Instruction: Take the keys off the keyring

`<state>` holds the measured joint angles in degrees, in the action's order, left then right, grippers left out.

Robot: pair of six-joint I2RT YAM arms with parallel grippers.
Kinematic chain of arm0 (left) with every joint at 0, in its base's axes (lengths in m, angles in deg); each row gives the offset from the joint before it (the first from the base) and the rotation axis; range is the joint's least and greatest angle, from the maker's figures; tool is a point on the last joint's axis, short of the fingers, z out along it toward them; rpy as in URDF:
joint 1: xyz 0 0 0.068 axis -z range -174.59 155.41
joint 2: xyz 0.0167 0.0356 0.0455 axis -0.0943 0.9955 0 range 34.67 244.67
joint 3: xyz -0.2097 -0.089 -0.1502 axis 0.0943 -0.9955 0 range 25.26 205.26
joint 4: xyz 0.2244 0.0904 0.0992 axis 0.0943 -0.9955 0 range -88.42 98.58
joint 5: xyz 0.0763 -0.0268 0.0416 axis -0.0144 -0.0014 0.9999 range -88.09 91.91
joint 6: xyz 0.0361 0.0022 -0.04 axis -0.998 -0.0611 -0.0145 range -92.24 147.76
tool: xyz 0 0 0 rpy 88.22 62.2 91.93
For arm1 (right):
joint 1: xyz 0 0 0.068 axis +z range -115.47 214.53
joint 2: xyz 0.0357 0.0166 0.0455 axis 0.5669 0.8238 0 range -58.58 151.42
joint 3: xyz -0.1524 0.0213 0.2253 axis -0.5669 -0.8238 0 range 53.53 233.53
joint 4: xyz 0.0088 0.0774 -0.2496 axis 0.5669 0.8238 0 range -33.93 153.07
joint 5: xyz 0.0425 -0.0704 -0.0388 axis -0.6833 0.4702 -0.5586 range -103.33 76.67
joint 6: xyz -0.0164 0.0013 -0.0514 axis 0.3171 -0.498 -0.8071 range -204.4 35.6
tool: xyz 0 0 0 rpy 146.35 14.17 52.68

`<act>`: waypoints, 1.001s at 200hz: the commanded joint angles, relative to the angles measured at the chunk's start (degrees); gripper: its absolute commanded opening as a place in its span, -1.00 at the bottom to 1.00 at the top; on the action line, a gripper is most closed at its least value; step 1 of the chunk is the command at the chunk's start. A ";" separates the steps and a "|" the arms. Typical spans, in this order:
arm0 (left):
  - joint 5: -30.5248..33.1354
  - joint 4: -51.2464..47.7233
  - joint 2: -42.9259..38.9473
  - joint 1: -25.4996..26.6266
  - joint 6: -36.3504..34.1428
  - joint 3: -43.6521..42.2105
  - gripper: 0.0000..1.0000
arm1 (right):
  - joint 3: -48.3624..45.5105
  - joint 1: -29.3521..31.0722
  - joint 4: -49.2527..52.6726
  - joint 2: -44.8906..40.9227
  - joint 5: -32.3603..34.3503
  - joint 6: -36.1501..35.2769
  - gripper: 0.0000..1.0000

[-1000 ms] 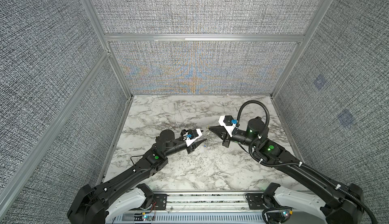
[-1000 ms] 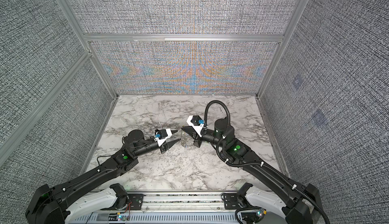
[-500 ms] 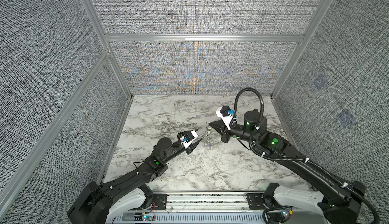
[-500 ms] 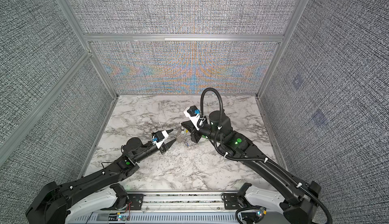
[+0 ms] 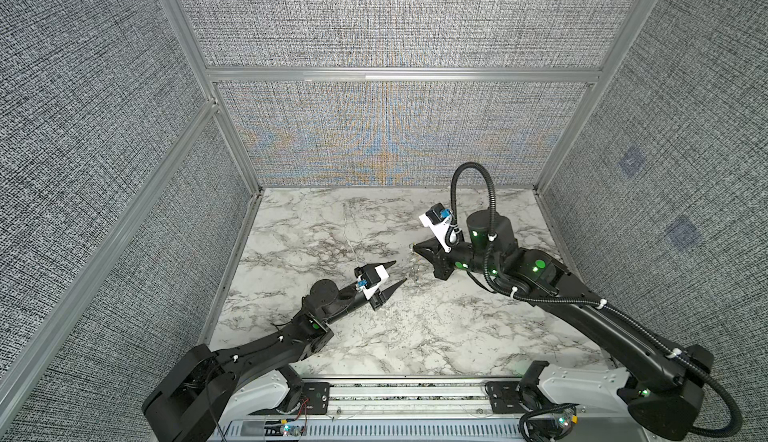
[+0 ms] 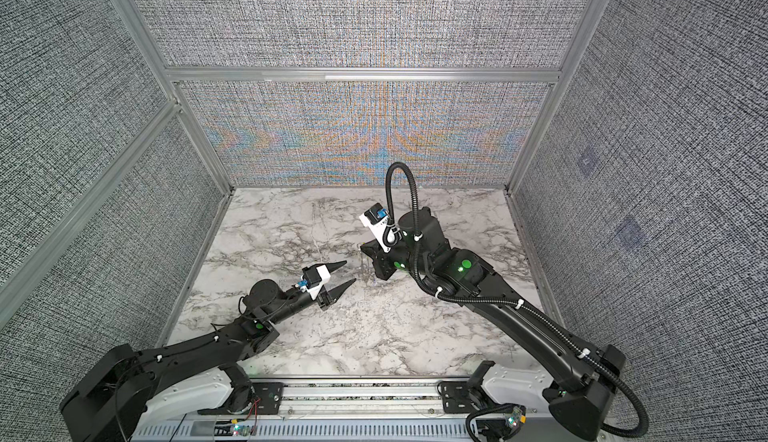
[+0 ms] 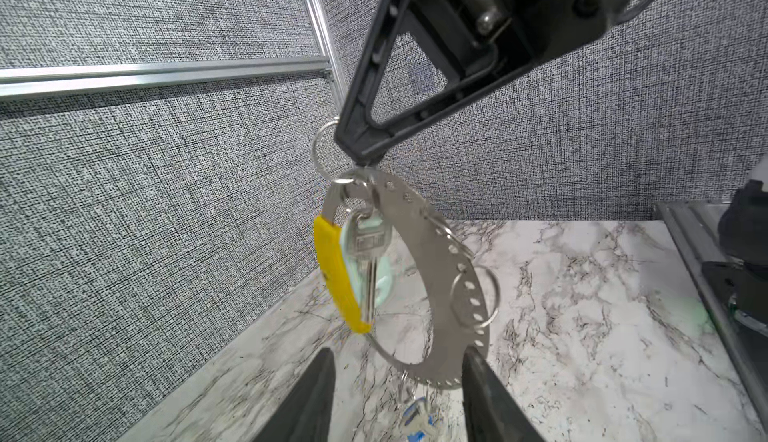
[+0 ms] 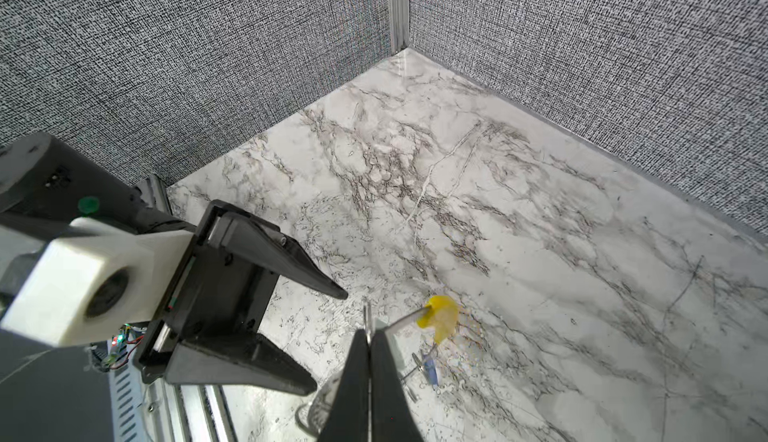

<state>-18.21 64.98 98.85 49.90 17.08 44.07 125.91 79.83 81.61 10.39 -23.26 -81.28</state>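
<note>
My right pincer (image 5: 414, 247) is clenched on the keyring (image 7: 436, 278), pinching it at the hoop's twelve o'clock so that it hangs free. In both top views this pincer reaches in from about three o'clock and ends over the middle of the marble table (image 5: 316, 228); there the hoop is only a faint glint under the tips.

My left pincer (image 5: 400, 271) is released, its two black fingers (image 7: 307, 402) spread wide and holding nothing. It comes in from about eight o'clock, with my right pincer close by at roughly one o'clock from it. The hoop hangs just beside my left fingertips; I cannot tell whether the nearer one touches its rim.

From my left wrist I see the keyring plainly: a flat grey band pierced with a row of small holes, with the yellow sleeve (image 7: 332, 278) running down one flank of the rim. A small split ring (image 7: 473, 294) is threaded through the band on the other flank. The silvery key (image 7: 368, 253) hangs from near twelve o'clock, inside the hoop, lying against the sleeve. The blue-headed key (image 7: 417, 419) dangles below the hoop's six o'clock on a thin ring, blurred; whether it reaches the marble I cannot tell.
</note>
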 commanded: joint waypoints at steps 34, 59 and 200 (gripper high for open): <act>1.85 7.96 3.58 0.96 0.26 0.02 0.05 | 3.41 0.13 4.03 2.63 0.22 4.24 -1.00; 8.45 7.75 4.64 2.53 -1.66 0.61 0.05 | 4.17 0.16 4.82 3.23 0.18 5.56 -1.00; 4.73 16.32 11.03 3.49 4.14 2.48 -0.27 | 4.00 0.64 5.36 3.01 -2.04 3.70 -1.00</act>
<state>-10.78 78.23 109.23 53.31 19.40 45.75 129.73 80.31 87.53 13.73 -24.29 -76.87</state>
